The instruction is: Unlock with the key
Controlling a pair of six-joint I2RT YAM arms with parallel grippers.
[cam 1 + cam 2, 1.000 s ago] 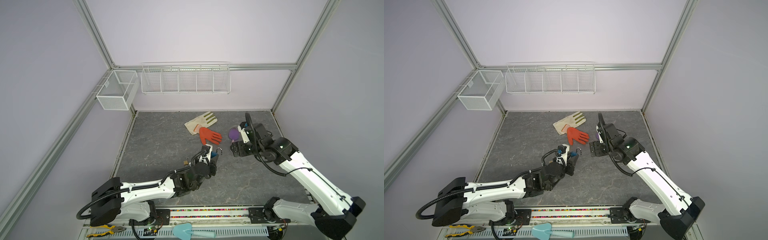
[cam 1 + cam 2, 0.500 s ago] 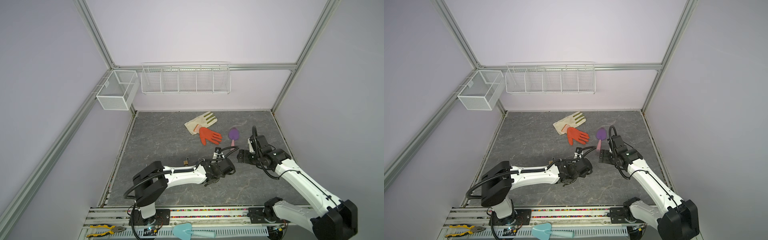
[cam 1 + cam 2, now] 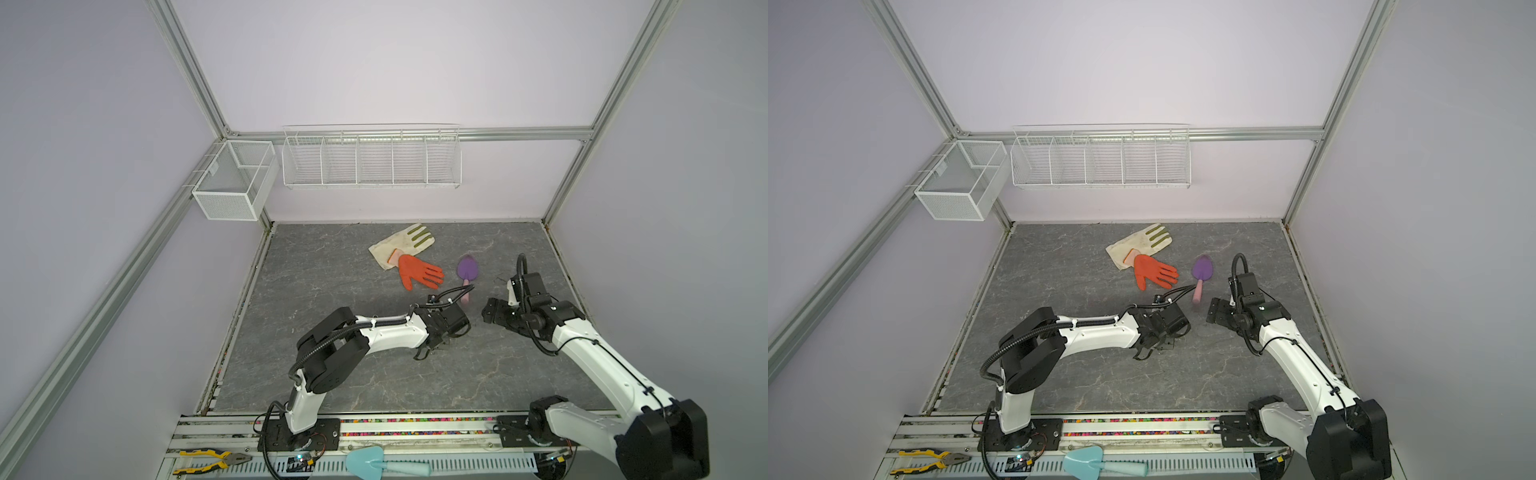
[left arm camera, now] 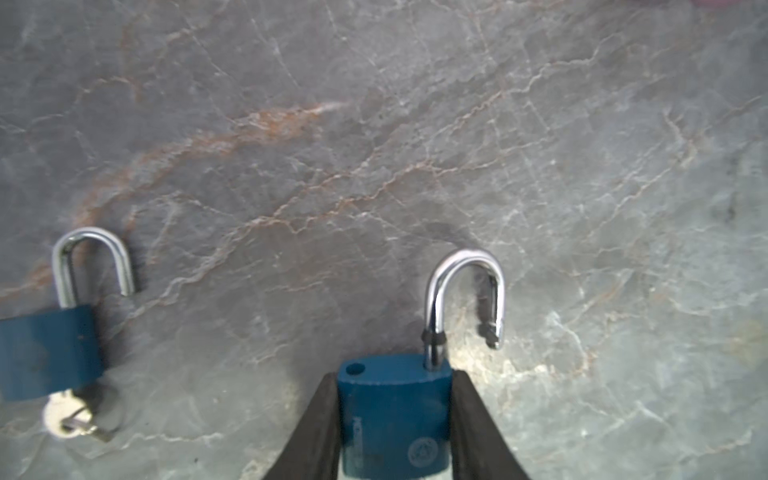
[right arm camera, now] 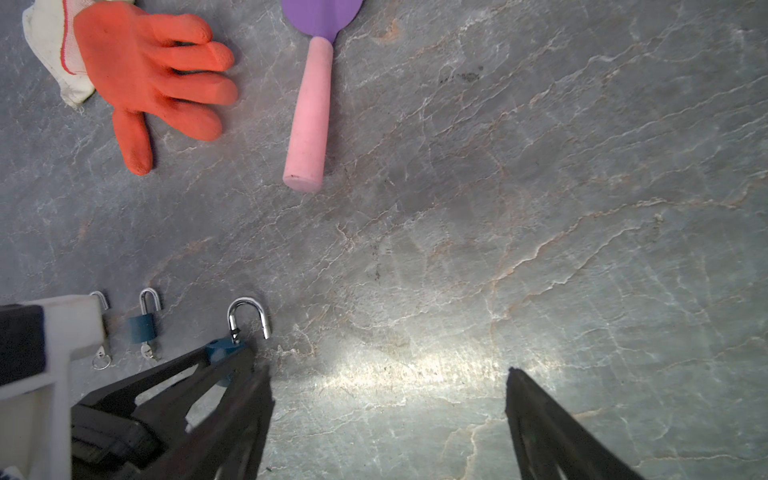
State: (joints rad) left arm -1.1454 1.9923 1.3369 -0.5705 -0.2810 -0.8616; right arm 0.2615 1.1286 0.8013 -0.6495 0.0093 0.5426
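My left gripper (image 4: 394,376) is shut on the body of a blue padlock (image 4: 392,419). Its silver shackle (image 4: 463,286) stands open, one end free of the body. No key shows in this padlock. In both top views the left gripper (image 3: 430,351) (image 3: 1148,351) is low over the middle of the table. A second blue padlock (image 4: 45,353) lies beside it with a key (image 4: 66,419) in its underside. My right gripper (image 5: 386,370) is open and empty, just to the right (image 3: 490,316); in its wrist view the held padlock (image 5: 222,349) is at its left finger.
An orange glove (image 3: 417,272), a white glove (image 3: 401,245) and a purple trowel with a pink handle (image 3: 467,274) lie behind the grippers. A third lock (image 5: 102,301) is partly hidden behind the left arm. Wire baskets (image 3: 370,158) hang on the back wall. Pliers (image 3: 212,457) and a teal trowel (image 3: 374,461) lie on the front rail.
The left gripper has come down and to the right with the padlock, close to the table. The right gripper has drawn back to the right and lower, away from the padlock.
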